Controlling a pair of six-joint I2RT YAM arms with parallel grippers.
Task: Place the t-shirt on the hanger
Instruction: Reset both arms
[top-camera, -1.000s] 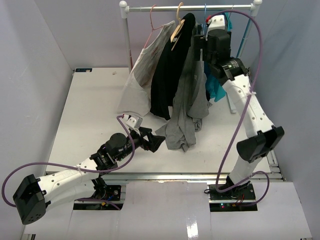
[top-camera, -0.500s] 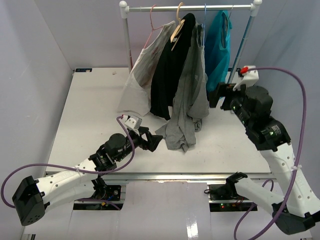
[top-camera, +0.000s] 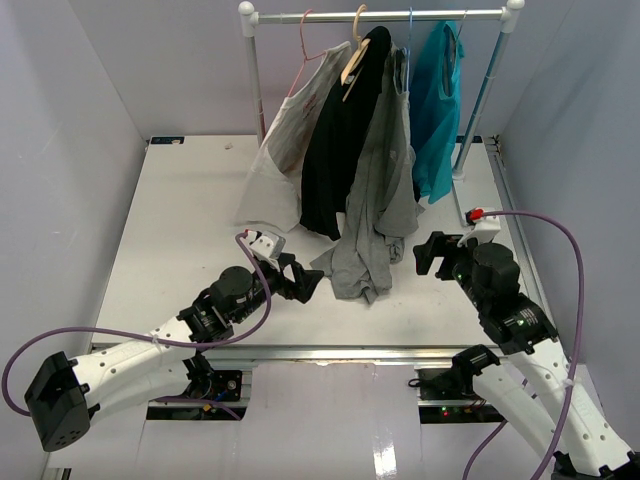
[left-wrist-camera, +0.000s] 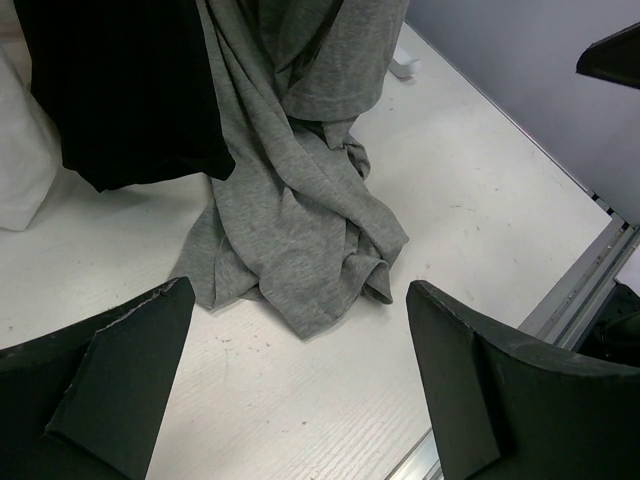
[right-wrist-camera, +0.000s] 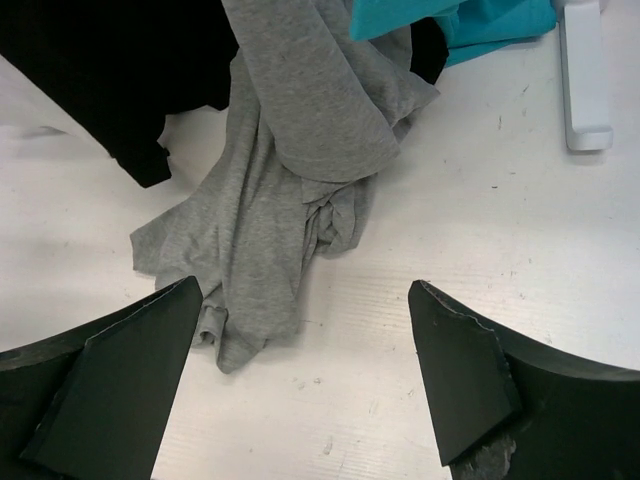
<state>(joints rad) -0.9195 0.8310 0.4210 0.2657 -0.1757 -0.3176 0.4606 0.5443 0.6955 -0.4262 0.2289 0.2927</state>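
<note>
The white table (top-camera: 180, 220) carries a clothes rail (top-camera: 400, 15) at its far side. On the rail hang a white printed shirt (top-camera: 280, 170), a black garment (top-camera: 335, 150) and a teal shirt (top-camera: 437, 100). The grey t-shirt (top-camera: 380, 190) hangs between the black and the teal ones. Its top sits under the light-blue hanger (top-camera: 409, 22), and its lower end is bunched in folds on the table. I cannot tell how well its shoulders sit on the wire. My left gripper (top-camera: 307, 282) stands near the heap's left edge with its jaws spread wide, gripping and touching nothing. My right gripper (top-camera: 428, 257) stands near the heap's right side, just as wide apart and empty.
</note>
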